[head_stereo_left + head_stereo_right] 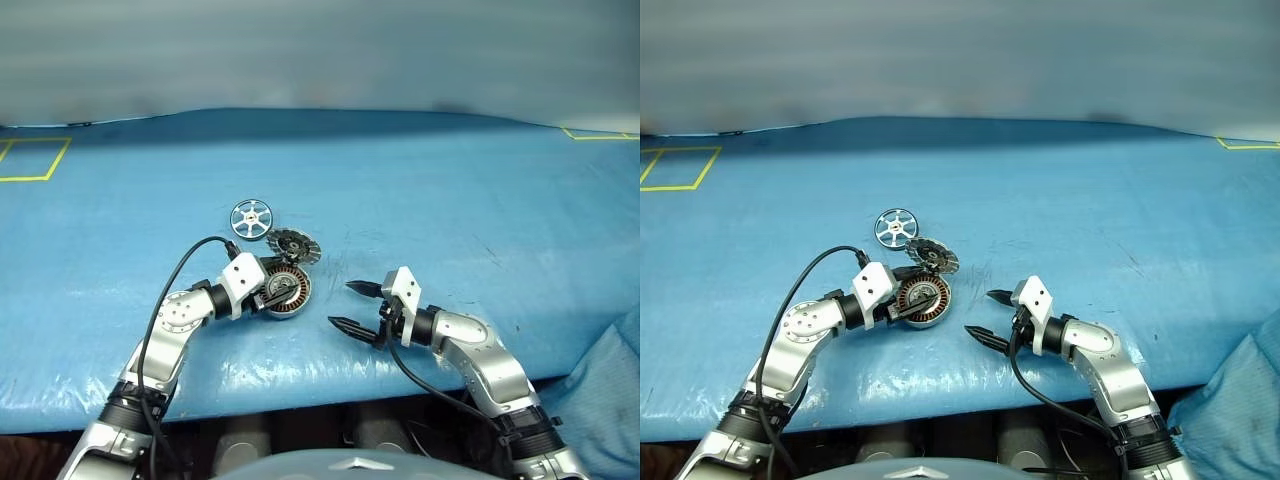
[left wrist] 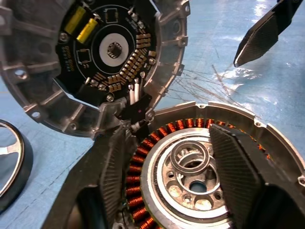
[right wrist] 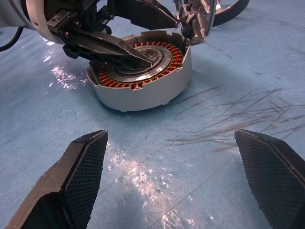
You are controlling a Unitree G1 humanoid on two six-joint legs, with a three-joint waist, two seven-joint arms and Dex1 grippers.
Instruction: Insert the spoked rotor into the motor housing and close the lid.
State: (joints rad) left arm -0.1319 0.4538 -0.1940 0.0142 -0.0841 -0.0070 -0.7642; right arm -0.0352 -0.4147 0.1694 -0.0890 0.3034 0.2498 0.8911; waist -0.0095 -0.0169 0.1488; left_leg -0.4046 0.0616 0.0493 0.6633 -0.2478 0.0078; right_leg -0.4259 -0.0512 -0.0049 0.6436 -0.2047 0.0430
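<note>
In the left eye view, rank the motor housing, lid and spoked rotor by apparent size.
1. Motor housing, largest, though nearest the camera and partly covered by the left gripper.
2. Lid and spoked rotor: similar, not ranked; the lid is tilted.

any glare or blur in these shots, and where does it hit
Right wrist view: bright glare patches on the blue table cover between the right tool's fingers, and more beside the motor housing. Left wrist view: a white glare spot on the cover by the scratches; the spoked rotor at the edge looks soft. Left eye view: the wall behind the table is blurred, and the cover's front edge shines.
</note>
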